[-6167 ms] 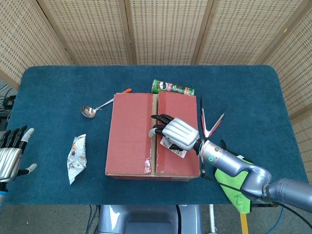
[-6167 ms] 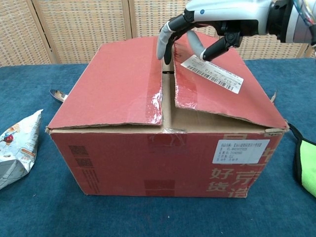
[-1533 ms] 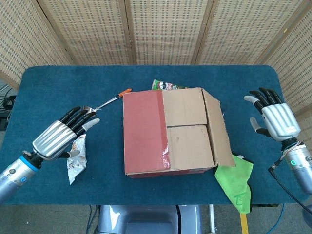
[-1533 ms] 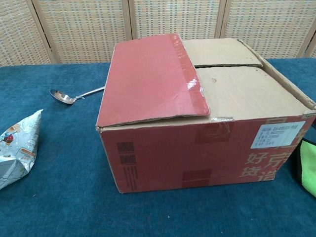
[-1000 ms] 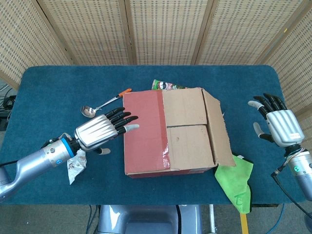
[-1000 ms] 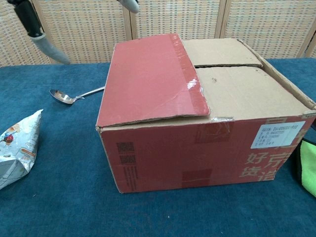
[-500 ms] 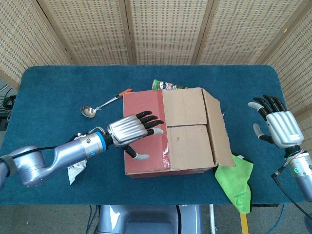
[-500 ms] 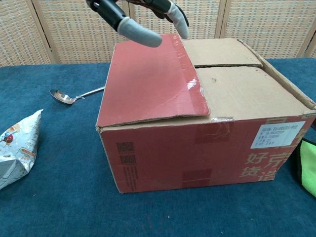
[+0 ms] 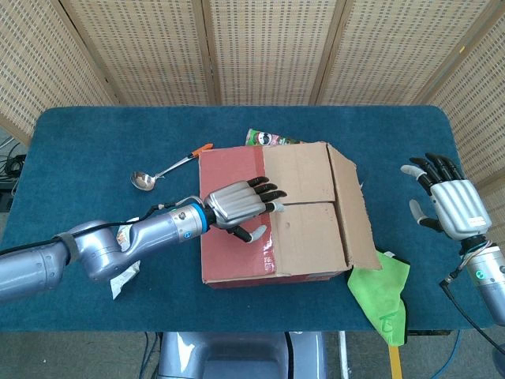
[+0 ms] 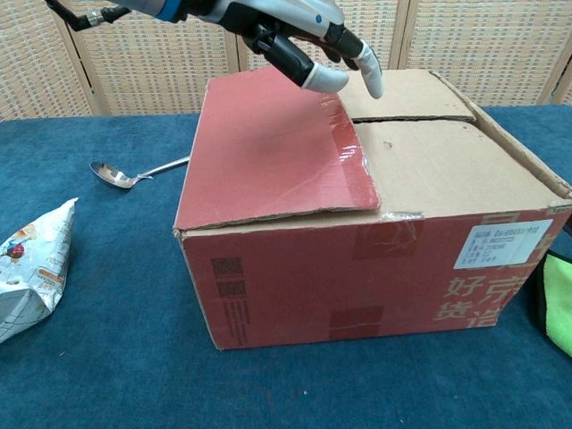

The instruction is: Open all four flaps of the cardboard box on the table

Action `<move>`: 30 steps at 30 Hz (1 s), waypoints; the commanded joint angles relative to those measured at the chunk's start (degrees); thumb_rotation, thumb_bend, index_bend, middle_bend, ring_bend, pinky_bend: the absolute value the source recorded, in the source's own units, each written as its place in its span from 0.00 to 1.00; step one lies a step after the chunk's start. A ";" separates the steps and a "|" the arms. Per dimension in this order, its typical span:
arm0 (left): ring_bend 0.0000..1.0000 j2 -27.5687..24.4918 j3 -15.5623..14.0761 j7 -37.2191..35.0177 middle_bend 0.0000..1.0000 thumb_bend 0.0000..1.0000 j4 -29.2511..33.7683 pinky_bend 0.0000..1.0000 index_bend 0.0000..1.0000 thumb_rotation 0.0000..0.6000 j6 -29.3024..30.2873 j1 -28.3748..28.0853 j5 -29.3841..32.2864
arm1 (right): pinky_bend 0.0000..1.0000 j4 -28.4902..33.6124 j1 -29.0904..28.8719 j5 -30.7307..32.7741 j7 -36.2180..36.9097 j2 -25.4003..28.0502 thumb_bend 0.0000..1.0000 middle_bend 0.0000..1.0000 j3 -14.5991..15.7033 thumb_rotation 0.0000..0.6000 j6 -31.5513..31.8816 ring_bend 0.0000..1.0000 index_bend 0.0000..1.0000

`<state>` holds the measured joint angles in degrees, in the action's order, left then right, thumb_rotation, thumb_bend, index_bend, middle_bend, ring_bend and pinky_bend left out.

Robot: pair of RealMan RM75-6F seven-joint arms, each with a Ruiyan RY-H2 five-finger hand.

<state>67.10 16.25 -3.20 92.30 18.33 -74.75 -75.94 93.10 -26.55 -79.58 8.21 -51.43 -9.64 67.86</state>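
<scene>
Now the left hand hovers with fingers apart over the red flap of the cardboard box, fingertips pointing toward 3 o'clock, holding nothing. Far out at 3 o'clock the right hand is spread and empty. Mid-table, the box's right flap is folded out.

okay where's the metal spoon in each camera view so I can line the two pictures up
Head view: the metal spoon lies on the blue cloth left of the cardboard box, bowl toward the left.
Chest view: the spoon lies at the left, behind the box's near left corner.
Shared landmark: the box's closed red flap, with the left hand over it.
</scene>
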 commanded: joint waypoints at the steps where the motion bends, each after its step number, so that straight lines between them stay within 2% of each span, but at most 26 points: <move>1: 0.00 2.33 -0.60 1.13 0.05 0.57 -2.52 0.00 0.15 0.29 -0.72 -1.79 1.96 | 0.06 -0.13 0.11 -0.01 0.15 -0.01 0.52 0.14 -0.02 1.00 0.01 0.00 0.18; 9: 0.00 4.67 -2.35 3.87 0.06 0.57 -4.23 0.00 0.18 0.29 -0.67 -4.24 5.05 | 0.06 -0.67 0.24 -0.15 0.57 -0.07 0.52 0.14 -0.16 1.00 -0.25 0.00 0.18; 16: 0.06 4.33 -3.70 6.17 0.21 0.57 -3.17 0.00 0.29 0.29 0.98 -4.87 7.00 | 0.06 -1.07 0.45 -0.13 0.95 -0.23 0.52 0.14 -0.31 1.00 -0.23 0.00 0.18; 21: 0.09 3.86 -4.80 7.53 0.25 0.56 -2.90 0.00 0.33 0.29 1.78 -5.07 8.16 | 0.06 -1.18 0.62 -0.15 1.25 -0.23 0.52 0.14 -0.50 1.00 -0.01 0.00 0.18; 30: 0.23 1.33 -6.44 9.43 0.42 0.54 -0.33 0.00 0.39 0.29 3.58 -4.69 10.12 | 0.06 -1.10 0.97 -0.18 1.57 -0.16 0.52 0.14 -0.80 1.00 0.43 0.00 0.18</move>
<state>68.77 10.04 5.97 91.63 21.70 -79.50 -66.05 92.00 -25.58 -79.76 9.77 -51.59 -10.44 68.29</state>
